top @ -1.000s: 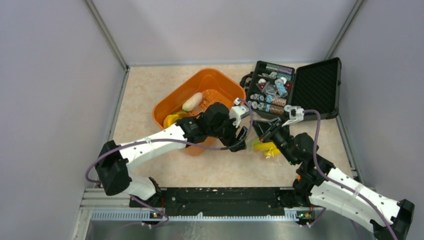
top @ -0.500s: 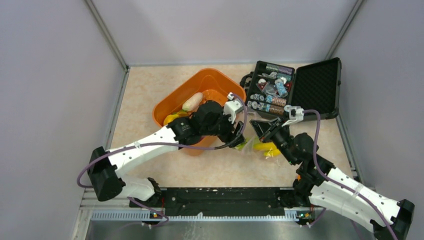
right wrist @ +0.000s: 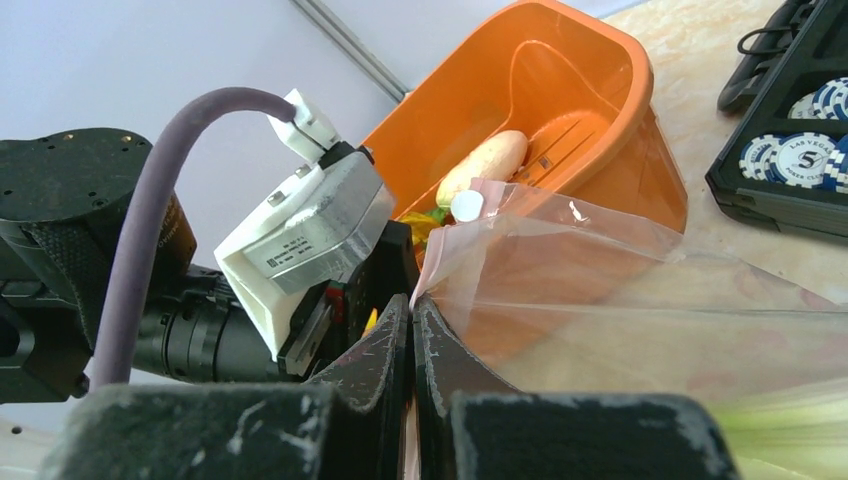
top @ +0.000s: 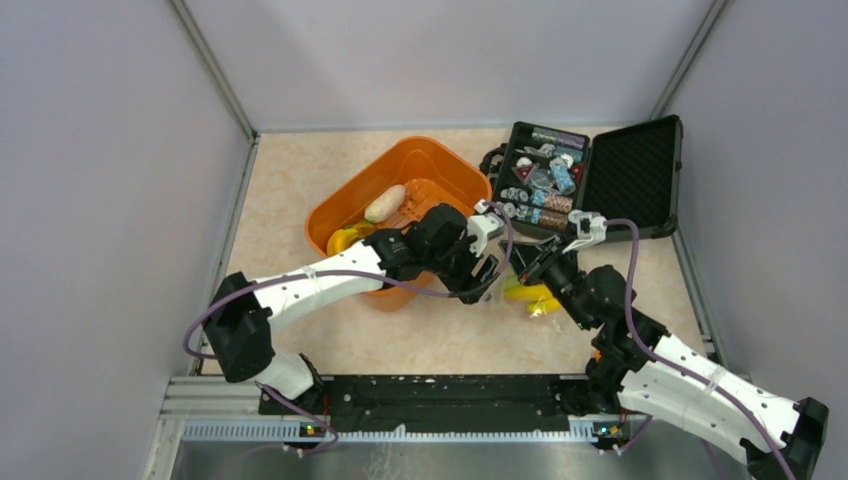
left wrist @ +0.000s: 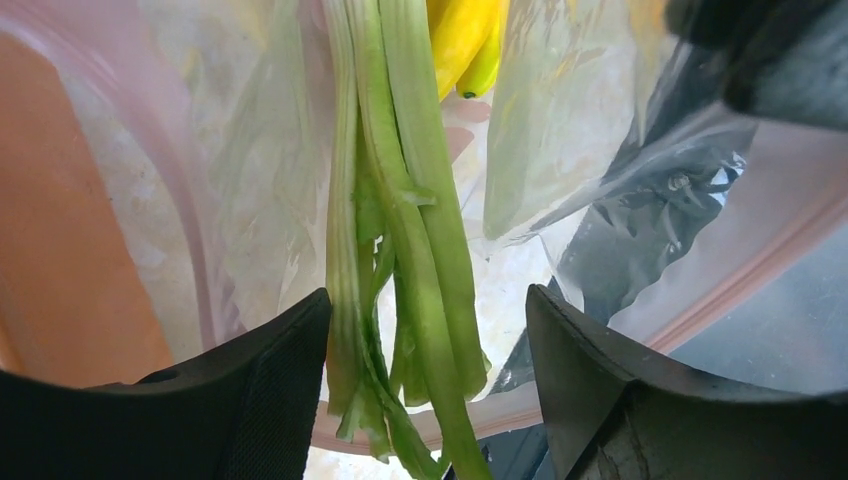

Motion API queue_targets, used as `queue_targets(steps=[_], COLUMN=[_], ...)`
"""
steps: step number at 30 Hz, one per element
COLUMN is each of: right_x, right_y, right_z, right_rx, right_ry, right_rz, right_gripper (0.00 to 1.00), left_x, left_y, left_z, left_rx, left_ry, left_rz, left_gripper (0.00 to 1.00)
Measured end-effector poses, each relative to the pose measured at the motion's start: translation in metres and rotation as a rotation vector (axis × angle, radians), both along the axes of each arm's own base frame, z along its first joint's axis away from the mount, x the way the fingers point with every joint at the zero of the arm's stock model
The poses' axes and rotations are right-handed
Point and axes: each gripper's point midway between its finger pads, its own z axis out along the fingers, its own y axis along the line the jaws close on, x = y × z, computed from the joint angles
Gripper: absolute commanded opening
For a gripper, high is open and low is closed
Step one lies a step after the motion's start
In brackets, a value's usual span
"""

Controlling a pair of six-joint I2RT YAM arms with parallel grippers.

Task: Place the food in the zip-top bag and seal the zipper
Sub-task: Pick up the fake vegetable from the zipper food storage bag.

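Our left fingers stand apart, the green stalks lying lengthwise between them and pointing into the zip-top bag. Our right fingers, closed, pinch that bag's mouth edge.

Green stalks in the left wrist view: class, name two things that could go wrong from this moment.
1. The green stalks hang between the fingers of the open left end effector, their ends overlapping the zipper in this view; caught in the strip, they could block the seal.
2. The right end effector pinches the zip-top bag at one spot on its edge; a slip could let the mouth collapse.
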Motion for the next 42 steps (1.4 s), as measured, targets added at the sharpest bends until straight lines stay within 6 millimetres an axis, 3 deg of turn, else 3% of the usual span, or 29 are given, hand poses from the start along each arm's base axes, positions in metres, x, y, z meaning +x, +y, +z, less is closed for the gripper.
queue_targets(steps=[1,2,4,10,13,19,21,24,32,42], right_x=[0.0,0.001,0.002,0.008,0.011,0.012,0.012,0.012,0.009,0.008], right_y=[0.0,-0.001,-0.003,-0.005,-0.003,-0.003,-0.003,-0.003,-0.006,-0.008], right_z=[0.0,0.001,0.001,-0.005,-0.01,-0.007,-0.006,-0.005,0.004,0.008], right_rx=[0.002,0.004,0.007,-0.01,-0.014,0.003,0.005,0.009,0.035,0.042], right_ry=[0.0,0.0,0.001,0.028,0.046,0.045,0.043,0.04,0.018,0.009], right_rz=[-0.003,-0.008,-0.021,-0.056,-0.064,-0.067,-0.067,-0.066,-0.063,-0.066], right_gripper=[0.0,0.0,0.0,0.0,0.0,0.0,0.0,0.0,0.0,0.0], left_x=[0.0,-0.001,-0.004,-0.005,0.0,0.002,0.001,0.002,0.01,0.001], left_y=[0.0,-0.001,0.0,0.001,0.009,0.026,0.028,0.02,0.0,-0.011], left_z=[0.0,-0.001,-0.003,0.004,0.028,0.105,0.114,0.102,0.032,0.019], left_rx=[0.002,0.001,0.007,-0.01,-0.051,-0.234,-0.26,-0.234,-0.059,-0.017], left_ry=[0.001,0.004,0.015,0.013,-0.039,-0.176,-0.19,-0.168,-0.063,0.004], left_rz=[-0.005,-0.008,-0.025,-0.014,0.039,0.087,0.084,0.059,-0.019,-0.129], left_gripper=[0.61,0.61,0.73,0.82,0.78,0.81,0.79,0.76,0.75,0.76])
